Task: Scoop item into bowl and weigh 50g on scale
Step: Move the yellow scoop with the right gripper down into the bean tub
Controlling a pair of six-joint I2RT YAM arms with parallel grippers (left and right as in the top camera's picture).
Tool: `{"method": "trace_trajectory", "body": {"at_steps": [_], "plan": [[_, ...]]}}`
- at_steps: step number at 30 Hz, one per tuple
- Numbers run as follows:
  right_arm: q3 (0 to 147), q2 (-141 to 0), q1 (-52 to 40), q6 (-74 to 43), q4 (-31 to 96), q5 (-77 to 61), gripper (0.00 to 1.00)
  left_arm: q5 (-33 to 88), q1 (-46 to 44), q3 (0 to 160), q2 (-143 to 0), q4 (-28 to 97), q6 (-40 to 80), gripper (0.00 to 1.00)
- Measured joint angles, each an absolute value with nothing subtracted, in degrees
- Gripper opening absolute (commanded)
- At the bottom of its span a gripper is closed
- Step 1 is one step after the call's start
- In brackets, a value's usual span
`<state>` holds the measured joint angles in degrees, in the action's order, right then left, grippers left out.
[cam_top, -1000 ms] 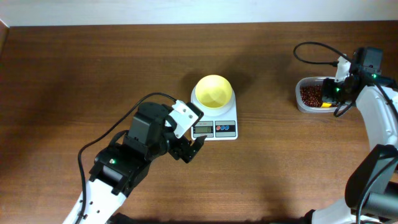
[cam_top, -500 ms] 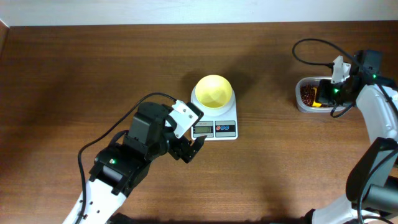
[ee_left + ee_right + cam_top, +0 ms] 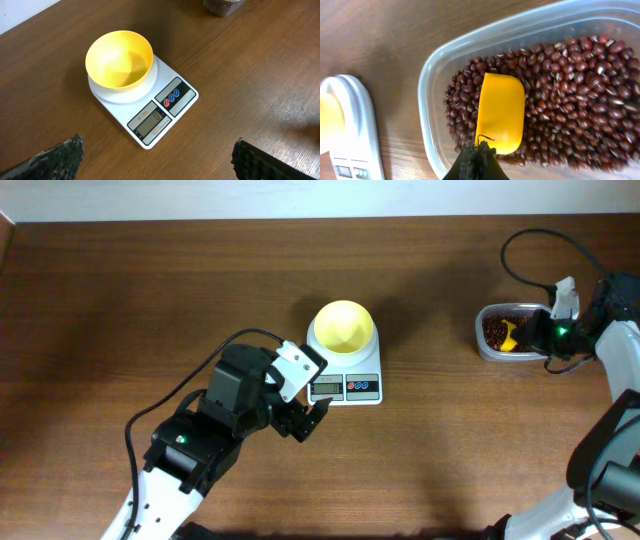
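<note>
The item, small red-brown beans (image 3: 565,95), fills a clear plastic tub (image 3: 427,90) at the table's right side (image 3: 497,330). My right gripper (image 3: 478,156) is shut on the handle of a bright yellow scoop (image 3: 501,112), whose head lies in the beans with none showing on its yellow face. Overhead, the scoop (image 3: 511,336) is in the tub, with the right gripper (image 3: 535,336) at the tub's right end. The pale-yellow bowl (image 3: 344,326) (image 3: 119,58) stands on the white scale (image 3: 345,388) (image 3: 160,112) and looks to hold nothing. My left gripper (image 3: 312,418) (image 3: 159,161) hovers open just in front of the scale.
A black cable (image 3: 525,240) loops above the right arm near the tub. The tub's edge (image 3: 222,5) shows at the top of the left wrist view. The table's far edge meets a white wall (image 3: 300,198). Bare wood surrounds the scale.
The right wrist has swung back to the right, and the yellow scoop now shows in the tub's beans. The left arm, bowl and scale have not moved.
</note>
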<state>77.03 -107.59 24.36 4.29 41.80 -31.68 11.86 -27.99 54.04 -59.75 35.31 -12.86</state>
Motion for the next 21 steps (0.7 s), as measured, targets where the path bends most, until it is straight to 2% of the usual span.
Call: {"method": "trace_trajectory", "body": {"at_steps": [11, 21], "plan": [[76.71, -109.91, 32.03, 2.11, 42.98, -38.92, 0.04, 11.86, -27.99, 54.04, -59.75, 35.31, -12.86, 0.99], [76.38, -110.34, 35.44, 1.93, 43.20, -47.18, 0.04, 11.86, -27.99, 54.04, -59.75, 35.31, -12.86, 0.99]]}}
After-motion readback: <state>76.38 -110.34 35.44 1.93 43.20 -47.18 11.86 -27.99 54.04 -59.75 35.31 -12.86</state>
